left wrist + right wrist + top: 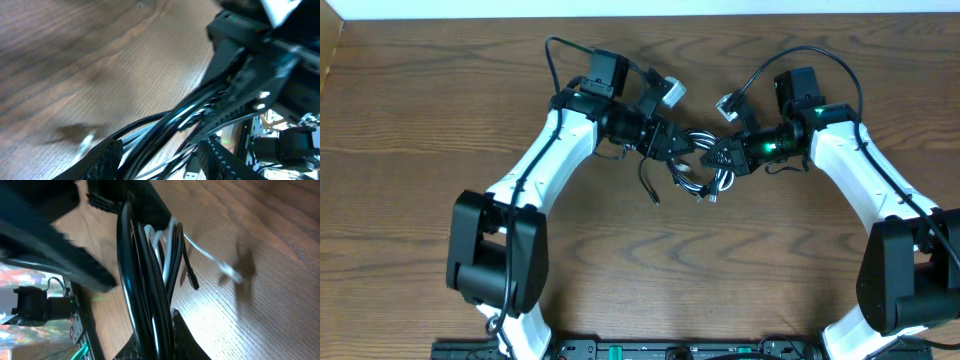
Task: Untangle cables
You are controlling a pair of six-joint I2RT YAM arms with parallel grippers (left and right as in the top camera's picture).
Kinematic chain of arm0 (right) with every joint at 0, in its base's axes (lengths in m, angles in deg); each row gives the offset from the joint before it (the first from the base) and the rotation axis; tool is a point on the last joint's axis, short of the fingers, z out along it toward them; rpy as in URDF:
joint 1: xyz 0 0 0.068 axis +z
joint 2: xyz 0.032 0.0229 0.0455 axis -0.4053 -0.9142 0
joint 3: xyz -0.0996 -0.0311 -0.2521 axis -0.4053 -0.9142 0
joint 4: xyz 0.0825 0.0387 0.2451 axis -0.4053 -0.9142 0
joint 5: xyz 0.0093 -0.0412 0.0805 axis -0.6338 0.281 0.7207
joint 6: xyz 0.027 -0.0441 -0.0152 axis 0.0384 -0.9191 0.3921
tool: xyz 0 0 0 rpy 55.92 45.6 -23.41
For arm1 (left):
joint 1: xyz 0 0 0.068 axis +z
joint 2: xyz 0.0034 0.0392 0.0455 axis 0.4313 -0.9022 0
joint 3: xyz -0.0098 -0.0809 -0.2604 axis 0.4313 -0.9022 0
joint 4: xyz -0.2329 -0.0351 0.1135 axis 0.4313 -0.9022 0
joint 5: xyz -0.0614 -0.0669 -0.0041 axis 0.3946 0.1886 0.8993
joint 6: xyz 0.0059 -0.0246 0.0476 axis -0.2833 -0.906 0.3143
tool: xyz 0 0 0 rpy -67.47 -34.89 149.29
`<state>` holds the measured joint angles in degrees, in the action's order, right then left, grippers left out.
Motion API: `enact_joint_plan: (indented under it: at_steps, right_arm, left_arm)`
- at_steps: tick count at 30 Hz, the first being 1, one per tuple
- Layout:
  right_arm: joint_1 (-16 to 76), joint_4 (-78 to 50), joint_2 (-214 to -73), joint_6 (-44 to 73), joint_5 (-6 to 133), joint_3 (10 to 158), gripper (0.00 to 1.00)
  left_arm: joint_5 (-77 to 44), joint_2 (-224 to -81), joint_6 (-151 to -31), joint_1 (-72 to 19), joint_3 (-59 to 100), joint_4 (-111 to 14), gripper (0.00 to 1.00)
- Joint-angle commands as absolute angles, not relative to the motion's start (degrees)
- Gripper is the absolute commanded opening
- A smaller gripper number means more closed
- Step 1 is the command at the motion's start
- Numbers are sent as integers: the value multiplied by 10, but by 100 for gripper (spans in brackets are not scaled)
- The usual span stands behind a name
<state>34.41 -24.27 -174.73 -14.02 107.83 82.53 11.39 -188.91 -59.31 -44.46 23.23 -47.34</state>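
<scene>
The black and white cables (pixel 700 172) hang tangled above the middle of the table, between the two grippers. My left gripper (pixel 677 147) is open, and in the left wrist view its fingers (pixel 160 161) straddle the black cable (pixel 167 124) and white strands (pixel 146 133). My right gripper (pixel 725 160) is shut on the black cable (pixel 145 280), whose strands fill the gap between its fingers (pixel 160 345). The white cable (pixel 170 242) loops beside them, and its small plug (pixel 230 270) hangs above the wood. A black plug (pixel 192 282) hangs free.
A black cable tail (pixel 649 188) trails toward the front from the tangle. A USB plug (pixel 192 173) hangs near my left gripper's right finger. Thick black arm wires (pixel 555 50) arc over both wrists. The table is brown wood (pixel 650 270).
</scene>
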Motion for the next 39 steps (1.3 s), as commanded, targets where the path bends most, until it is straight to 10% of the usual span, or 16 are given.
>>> enact_joint_plan:
  at_steps: [1,23,29,39]
  right_arm:
    - [342,-244,-1746,-135,1099,825,1]
    - [342,-244,-1746,-132,1099,825,1]
    - [342,-244,-1746,-133,1098,825,1]
    - [342,-211,-1746,-20,1018,825,11]
  left_arm:
    - [125,-1899,-581,-445,223,-476,50]
    - [16,-1921,-636,-461,210,-435,32]
    - [-107,-1921,-762,-461,210,-390,8]
    - [-141,-1871,-805,-460,215,-387,7]
